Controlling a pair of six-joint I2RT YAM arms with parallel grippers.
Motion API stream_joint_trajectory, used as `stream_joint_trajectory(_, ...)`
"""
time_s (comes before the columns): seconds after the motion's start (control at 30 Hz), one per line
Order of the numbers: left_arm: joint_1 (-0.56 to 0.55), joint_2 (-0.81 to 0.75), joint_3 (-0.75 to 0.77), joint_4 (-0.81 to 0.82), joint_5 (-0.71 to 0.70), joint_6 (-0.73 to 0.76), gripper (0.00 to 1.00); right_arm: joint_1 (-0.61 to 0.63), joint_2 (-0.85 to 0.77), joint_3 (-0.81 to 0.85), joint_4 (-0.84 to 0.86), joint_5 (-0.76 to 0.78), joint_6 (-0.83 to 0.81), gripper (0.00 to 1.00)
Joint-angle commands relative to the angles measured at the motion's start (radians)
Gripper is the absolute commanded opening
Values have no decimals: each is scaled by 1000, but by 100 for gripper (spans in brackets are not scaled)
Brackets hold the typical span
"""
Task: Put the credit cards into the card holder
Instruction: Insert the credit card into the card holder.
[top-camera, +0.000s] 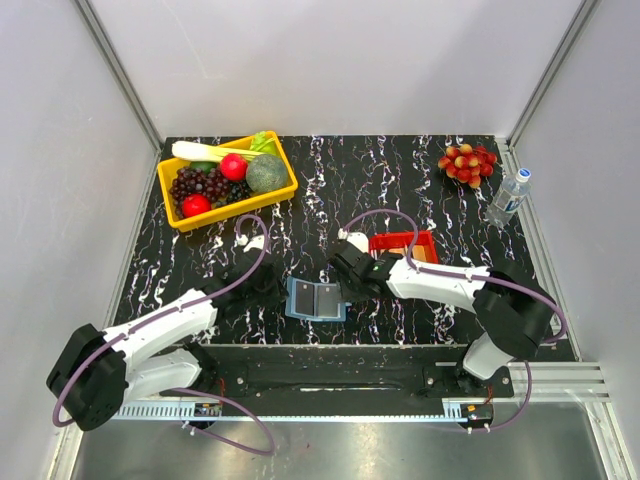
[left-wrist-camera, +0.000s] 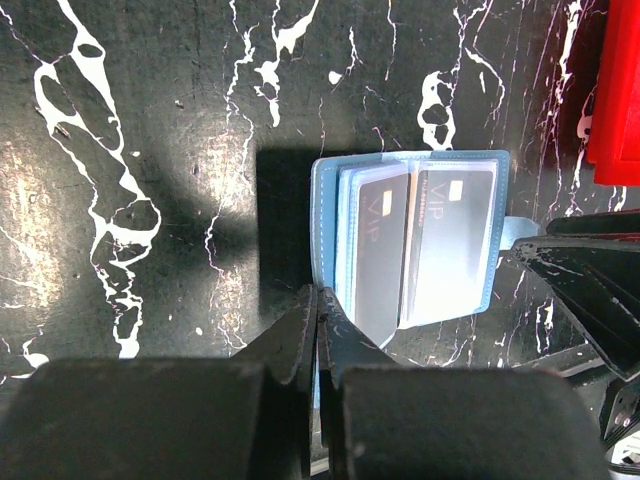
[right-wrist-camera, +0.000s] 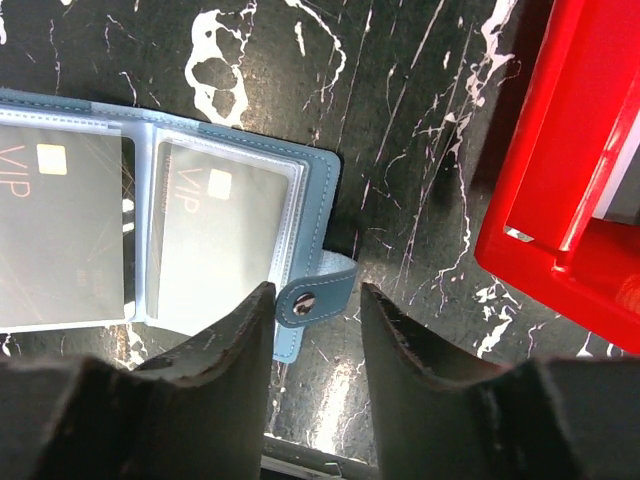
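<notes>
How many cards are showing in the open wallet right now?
2. One card sits next to the snap flap, the other card across the fold. More may be hidden behind them or in the red tray.

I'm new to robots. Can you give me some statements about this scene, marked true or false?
1. The card holder lies open on the table. True.
2. Its visible pockets are empty. False: each shows a grey card marked VIP.
3. The right gripper is open, its fingers either side of the snap flap. True.
4. The water bottle stands in the yellow basket. False: it stands at the table's far right edge.
</notes>
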Motion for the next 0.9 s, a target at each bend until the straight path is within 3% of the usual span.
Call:
stream_joint_trajectory(0.0,0,-5,45,7,2,14,0,-6,-22,15,-12,34,15,36)
stream_joint_trajectory(0.1,1,-13,46,5,5,16,0,-6,-40,0,-10,51,12,17)
stream_joint_trajectory(0.3,0,-31,51,-1,11,11,0,-8,-59,-19,-9,55,13,1)
stream_joint_trajectory(0.63,1,-22,57,1,14,16,0,-15,-99,-51,14,49,29,0)
stream_joint_trajectory(0.87,-2,-4,117,79,115,19,0,-28,-177,-117,160,-58,67,0)
